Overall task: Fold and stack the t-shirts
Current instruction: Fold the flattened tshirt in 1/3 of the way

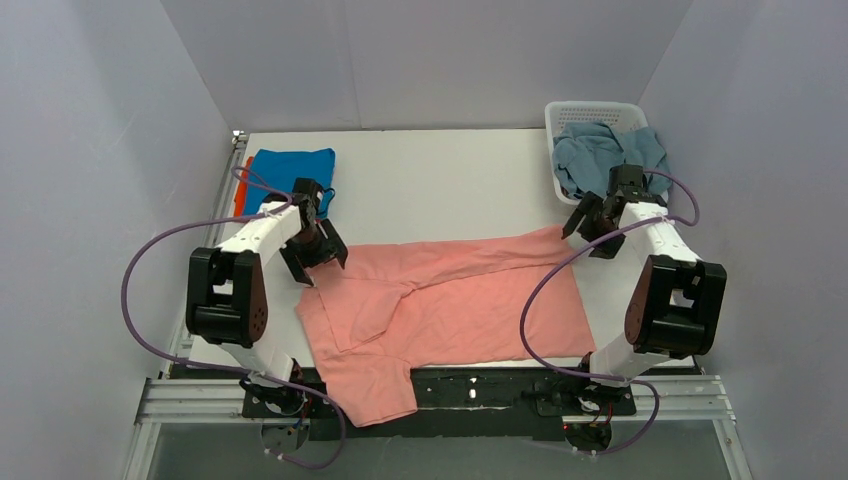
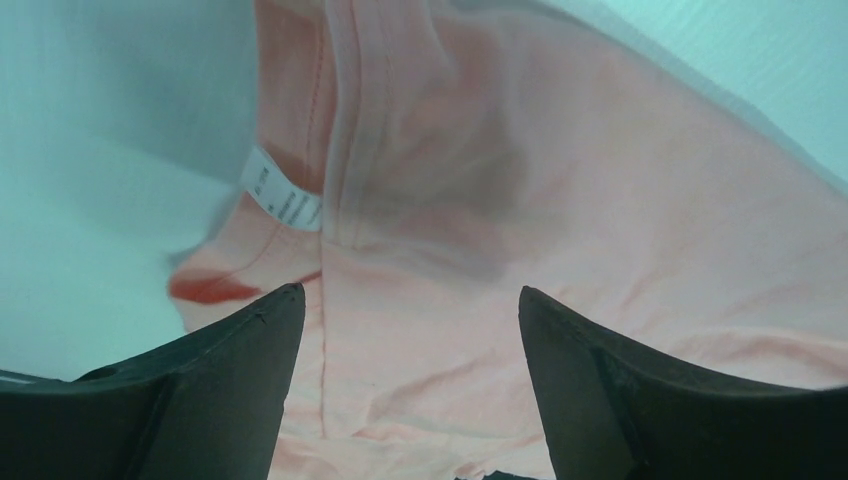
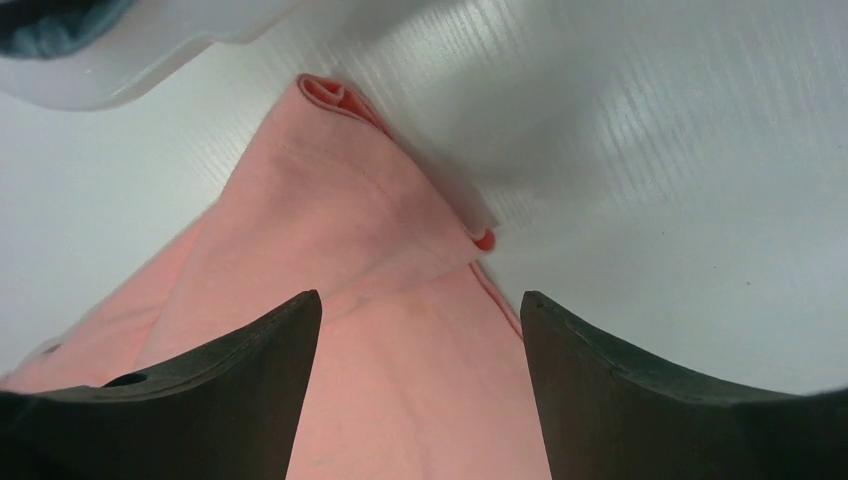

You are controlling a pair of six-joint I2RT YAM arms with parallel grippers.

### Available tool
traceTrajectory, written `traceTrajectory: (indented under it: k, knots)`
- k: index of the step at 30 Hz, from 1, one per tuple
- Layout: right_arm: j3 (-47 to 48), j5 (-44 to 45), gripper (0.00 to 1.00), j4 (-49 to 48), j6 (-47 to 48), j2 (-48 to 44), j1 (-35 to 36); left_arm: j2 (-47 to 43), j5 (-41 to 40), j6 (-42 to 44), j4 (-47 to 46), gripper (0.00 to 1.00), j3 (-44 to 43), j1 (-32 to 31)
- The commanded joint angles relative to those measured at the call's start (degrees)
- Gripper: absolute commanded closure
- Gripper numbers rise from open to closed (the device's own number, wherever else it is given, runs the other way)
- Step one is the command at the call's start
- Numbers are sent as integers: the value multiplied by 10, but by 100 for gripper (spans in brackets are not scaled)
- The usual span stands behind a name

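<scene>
Hovering with jaws spread and empty, our left gripper [image 2: 410, 300] hangs over the labelled neckline of the salmon-pink t-shirt [image 1: 450, 300], and our right gripper [image 3: 420, 305] over its folded corner. We see the shirt partly folded mid-table, a bright blue t-shirt [image 1: 295, 165] far left, and a grey-blue t-shirt [image 1: 600, 150] in the white basket [image 1: 590, 107].

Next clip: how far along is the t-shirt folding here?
Done: blue tee folded atop the orange tee, far left. In hand: salmon-pink tee spread mid-table, partly folded, both arms' jaws open over its far edge. Left: finish it, then the grey-blue tee in the basket.
</scene>
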State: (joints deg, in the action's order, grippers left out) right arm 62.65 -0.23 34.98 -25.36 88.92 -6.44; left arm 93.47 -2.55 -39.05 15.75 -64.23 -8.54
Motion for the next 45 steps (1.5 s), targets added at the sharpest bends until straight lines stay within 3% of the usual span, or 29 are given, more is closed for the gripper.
traceTrajectory:
  k: [1,5,11,19,22,26,31,37,40,45]
  knots:
    - [-4,-32,20,-21,-13,9,-16,34,-6,37,15,24,-2,33]
    - [-12,-43,20,-49,-18,12,-26,52,69,58,-76,27,15,71]
    - [-32,-51,21,-92,-31,20,-27,44,140,74,-140,49,33,84]
    - [-37,-59,24,-107,-49,40,-27,19,124,74,-103,61,37,84]
    - [-37,-58,25,-106,-54,47,-27,7,125,71,-90,73,32,84]
    - [-46,-37,31,-102,-67,48,-27,1,100,58,-36,100,5,84]
    - [-51,-1,33,-70,-73,44,-27,3,89,57,-12,100,-11,85]
    - [-42,-18,39,-78,-87,76,-27,18,91,51,0,100,-24,84]
    - [-38,-17,49,-79,-89,83,-27,26,89,45,3,100,-26,84]
    - [-31,-7,80,-58,-90,72,-27,35,109,35,0,100,-31,111]
